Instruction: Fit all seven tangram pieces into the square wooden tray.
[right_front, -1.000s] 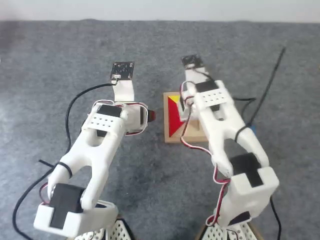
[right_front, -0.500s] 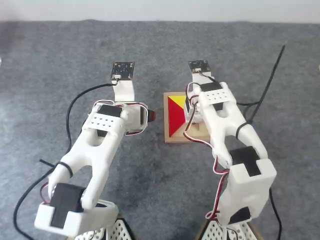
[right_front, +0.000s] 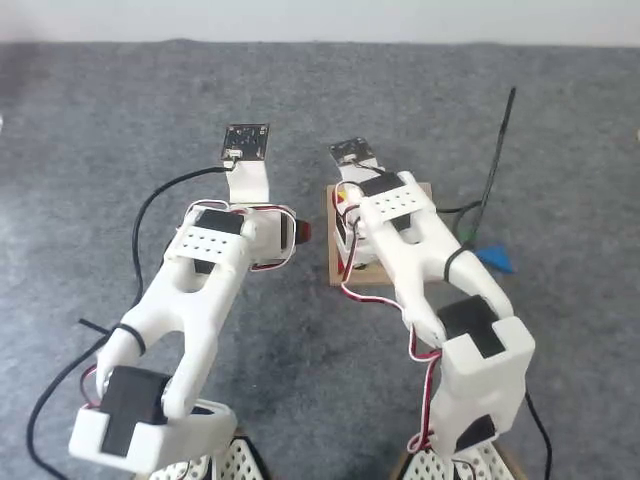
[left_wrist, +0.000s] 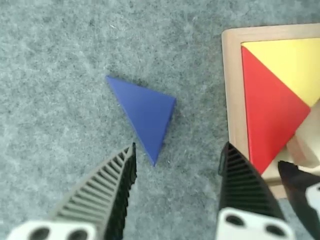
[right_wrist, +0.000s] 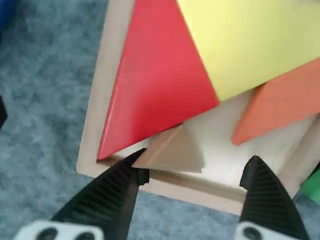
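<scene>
Overhead, the grey table (right_front: 120, 110) is crossed by a black cable (right_front: 500, 140), and much of the square wooden tray (right_wrist: 102, 95) is covered by the right arm (right_front: 430, 260). A large red triangle (right_wrist: 155, 85), a yellow triangle (right_wrist: 245, 40) and an orange piece (right_wrist: 280, 110) are laid flat in the tray. A small tan triangle (right_wrist: 172, 150) is lodged at the red one's tip. The right fingers (right_wrist: 110, 200) are spread open, with the tan triangle between their tips, nearer one. A blue triangle (left_wrist: 145, 112) is seen on the table beside the tray, just ahead of the left fingers (left_wrist: 107, 195), likewise held apart.
</scene>
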